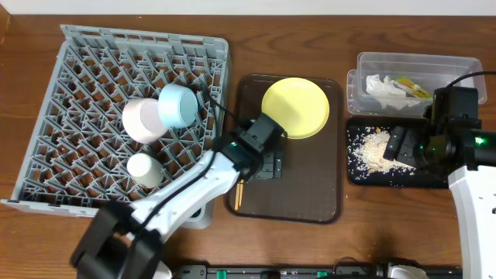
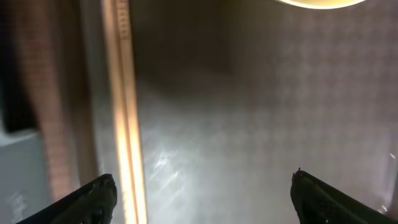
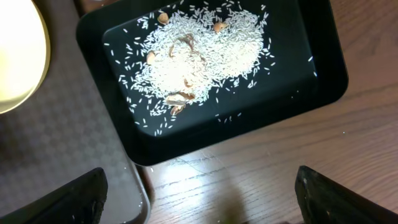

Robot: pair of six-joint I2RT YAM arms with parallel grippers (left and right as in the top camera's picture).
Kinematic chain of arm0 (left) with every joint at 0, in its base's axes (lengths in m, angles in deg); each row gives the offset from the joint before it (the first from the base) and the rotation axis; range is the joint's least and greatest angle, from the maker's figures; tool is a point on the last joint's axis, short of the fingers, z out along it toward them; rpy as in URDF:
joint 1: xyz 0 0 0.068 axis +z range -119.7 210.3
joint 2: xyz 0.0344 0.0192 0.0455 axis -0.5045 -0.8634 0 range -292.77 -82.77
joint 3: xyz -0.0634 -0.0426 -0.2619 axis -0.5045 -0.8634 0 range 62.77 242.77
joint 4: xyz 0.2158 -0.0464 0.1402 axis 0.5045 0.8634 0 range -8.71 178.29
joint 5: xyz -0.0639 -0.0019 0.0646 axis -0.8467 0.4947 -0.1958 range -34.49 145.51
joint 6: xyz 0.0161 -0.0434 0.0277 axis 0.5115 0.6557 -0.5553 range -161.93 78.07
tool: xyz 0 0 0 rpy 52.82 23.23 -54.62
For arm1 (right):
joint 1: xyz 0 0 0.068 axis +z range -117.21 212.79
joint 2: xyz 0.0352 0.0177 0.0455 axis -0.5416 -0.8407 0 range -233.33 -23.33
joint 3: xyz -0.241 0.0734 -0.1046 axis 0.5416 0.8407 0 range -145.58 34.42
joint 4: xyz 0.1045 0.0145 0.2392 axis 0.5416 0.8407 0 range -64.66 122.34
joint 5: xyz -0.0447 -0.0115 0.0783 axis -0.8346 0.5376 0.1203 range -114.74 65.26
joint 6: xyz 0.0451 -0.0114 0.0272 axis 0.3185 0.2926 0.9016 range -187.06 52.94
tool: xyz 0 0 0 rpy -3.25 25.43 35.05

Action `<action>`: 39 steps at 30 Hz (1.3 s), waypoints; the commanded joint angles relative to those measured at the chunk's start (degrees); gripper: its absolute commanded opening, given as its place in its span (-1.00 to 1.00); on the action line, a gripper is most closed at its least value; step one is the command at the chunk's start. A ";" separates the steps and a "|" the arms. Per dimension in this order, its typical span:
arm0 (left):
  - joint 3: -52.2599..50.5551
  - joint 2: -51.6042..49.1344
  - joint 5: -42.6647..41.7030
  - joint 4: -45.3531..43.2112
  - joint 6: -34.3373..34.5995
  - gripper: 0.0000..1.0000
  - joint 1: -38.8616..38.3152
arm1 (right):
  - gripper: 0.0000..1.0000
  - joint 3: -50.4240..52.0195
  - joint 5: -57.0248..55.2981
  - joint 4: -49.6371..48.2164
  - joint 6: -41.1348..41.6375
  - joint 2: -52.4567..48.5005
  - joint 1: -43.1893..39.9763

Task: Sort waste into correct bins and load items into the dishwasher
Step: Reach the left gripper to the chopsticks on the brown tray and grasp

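The grey dish rack [image 1: 74,101] holds a white bowl [image 1: 141,120] and a light blue bowl [image 1: 177,105]. The yellow-green plate [image 1: 295,107] lies at the far end of the brown serving tray [image 1: 310,194]. My left gripper [image 1: 267,164] is open and empty, low over that tray. The chopsticks [image 2: 124,112] lie just inside its left finger in the left wrist view [image 2: 202,199]; one end shows overhead [image 1: 239,195]. The clear tub [image 1: 434,66] holds the tissue [image 1: 384,87] and wrapper [image 1: 412,87]. The black tray [image 3: 311,68] holds rice scraps [image 3: 199,53]. My right gripper [image 3: 202,199] is open and empty, above the table at that tray's near edge.
A small pale cup [image 1: 145,170] stands in the rack's near part. The plate's edge [image 3: 18,56] and the brown tray's corner [image 3: 93,162] show at the left of the right wrist view. Bare wood table [image 3: 280,162] lies under the right gripper.
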 commanded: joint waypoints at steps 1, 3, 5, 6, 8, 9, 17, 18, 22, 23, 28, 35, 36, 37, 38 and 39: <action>-0.42 -5.07 1.11 -1.75 0.90 0.79 -0.35 | 0.88 -0.37 0.26 0.33 -0.70 0.57 -0.70; -0.42 -7.08 1.44 -2.64 0.90 0.79 -0.35 | 0.88 -0.37 0.24 0.48 -0.72 0.57 -0.70; -0.42 -8.57 3.23 -2.86 0.90 0.79 -0.35 | 0.89 -0.37 0.24 0.52 -0.72 0.57 -0.70; -0.42 -9.07 3.85 -2.89 0.90 0.79 -0.35 | 0.88 -0.37 0.24 0.50 -0.70 0.57 -0.70; -0.42 -9.90 4.22 -3.08 0.90 0.79 -0.33 | 0.89 -0.37 0.24 0.50 -0.70 0.57 -0.70; -0.42 -10.12 4.11 -3.19 0.90 0.79 -0.33 | 0.88 -0.37 0.24 0.50 -0.72 0.57 -0.70; -0.42 -10.32 4.02 -3.30 0.92 0.79 -0.46 | 0.88 -0.37 0.26 0.57 -0.70 0.57 -0.70; -0.42 -10.32 4.00 -3.28 0.92 0.79 -0.46 | 0.88 -0.37 0.24 0.57 -0.70 0.57 -0.70; -0.46 -10.32 2.95 -3.28 0.92 0.79 -0.46 | 0.88 -0.37 0.26 0.55 -0.70 0.57 -0.70; -0.46 -10.32 2.47 -3.28 0.94 0.79 -0.46 | 0.88 -0.37 0.26 0.55 -0.70 0.57 -0.70; -0.46 -10.32 2.10 -3.26 0.94 0.79 -0.46 | 0.87 -0.37 0.26 0.76 -0.70 0.57 -0.70; -1.07 -10.32 2.10 -3.10 1.66 0.79 -0.50 | 0.88 -0.37 0.24 0.76 -0.72 0.57 -0.70; -1.42 -10.34 2.12 -3.32 1.99 0.79 -0.63 | 0.88 -0.37 0.24 0.74 -0.74 0.57 -0.70; -1.86 -10.38 2.10 -3.85 2.01 0.79 -0.74 | 0.88 -0.37 0.24 0.74 -0.74 0.57 -0.70; -2.62 -10.40 2.10 -4.74 2.03 0.77 -1.07 | 0.88 -0.37 0.24 0.74 -0.72 0.57 -0.70; -3.32 -10.43 2.08 -5.66 2.08 0.77 -1.27 | 0.88 -0.37 0.26 0.76 -0.72 0.57 -0.70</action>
